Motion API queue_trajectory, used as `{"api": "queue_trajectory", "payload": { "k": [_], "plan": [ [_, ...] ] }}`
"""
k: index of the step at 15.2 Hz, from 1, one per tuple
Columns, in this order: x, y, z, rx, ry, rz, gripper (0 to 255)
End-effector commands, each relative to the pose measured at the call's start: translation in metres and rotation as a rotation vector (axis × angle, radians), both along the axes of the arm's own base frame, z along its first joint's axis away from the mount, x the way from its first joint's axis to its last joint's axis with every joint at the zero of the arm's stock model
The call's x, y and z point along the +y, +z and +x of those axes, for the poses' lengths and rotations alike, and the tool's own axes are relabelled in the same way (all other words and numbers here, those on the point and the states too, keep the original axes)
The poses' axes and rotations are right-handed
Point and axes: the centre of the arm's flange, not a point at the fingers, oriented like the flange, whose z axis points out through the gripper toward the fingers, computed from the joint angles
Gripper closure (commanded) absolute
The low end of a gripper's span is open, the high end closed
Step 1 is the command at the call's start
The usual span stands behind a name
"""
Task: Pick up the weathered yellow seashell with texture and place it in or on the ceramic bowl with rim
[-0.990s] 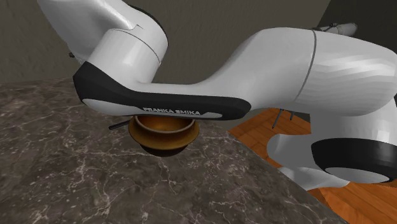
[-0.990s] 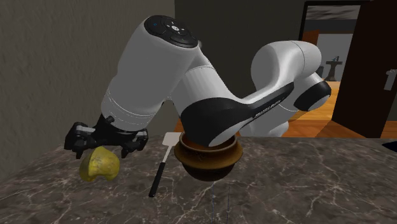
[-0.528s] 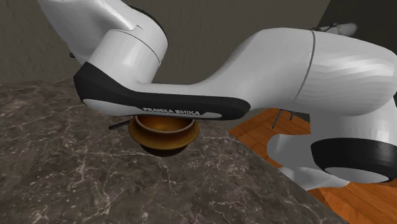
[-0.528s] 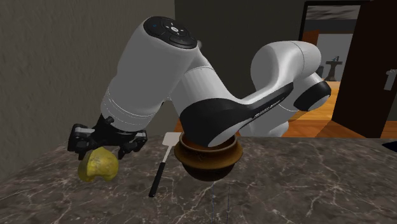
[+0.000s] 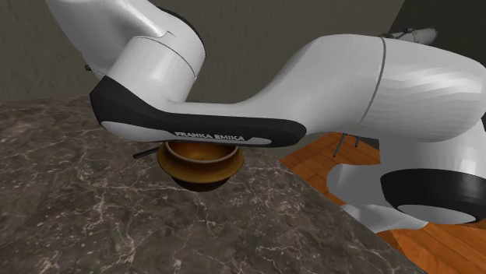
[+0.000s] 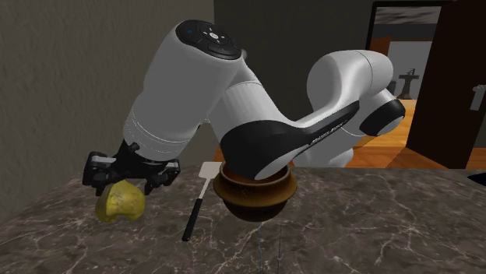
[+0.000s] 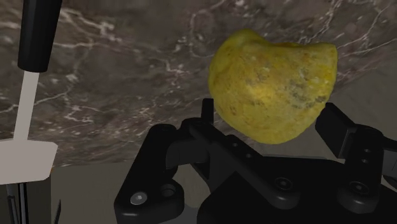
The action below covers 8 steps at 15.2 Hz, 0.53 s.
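1. Fingers (image 7: 340,130): spread apart, one on each side of the seashell (image 7: 273,86), tips close against its flanks. Released rather than clenched by the look of the wrist view, with no squeeze evident, though possibly brushing one edge.
2. Seashell: lumpy and yellow, speckled darker in patches. Seated between the fingers and, in the second exterior view, resting on the dark veined table (image 6: 374,226) right under the black hand. Not lifted off the surface as far as can be told.
3. Just beyond the shell: a spatula (image 6: 196,204) with a black handle and white blade, flat on the table. Lying between shell and bowl, blade end nearer the bowl.
4. Further out: the brown rimmed bowl (image 6: 255,191), dark underneath, standing on the table below the arm (image 6: 187,93). Partly hidden by the arm's black-and-white link in the shoulder view. Nothing seen in the part of the hollow that shows.
5. Done, judging by this layout: the reach and the descent, with the hand down around the shell and lined up for a grip.
6. Left to do: closing on the shell, lifting it clear, carrying it across the spatula to the bowl, and letting go in or on it.
7. Overall, judged an early stage: at the brink of the grasp, with the whole transfer ahead. Worth minding the shell's uneven bulges, which could roll or slip under a pinch.
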Motion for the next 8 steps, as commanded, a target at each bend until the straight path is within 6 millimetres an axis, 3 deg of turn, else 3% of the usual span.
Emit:
{"api": "queue_trajectory", "payload": {
  "k": [1,8],
  "plan": [
    [-0.001,0.0,0.0,0.0,-0.001,0.0,255],
    [-0.001,0.037,0.0,0.0,-0.001,0.0,255]
  ]
}}
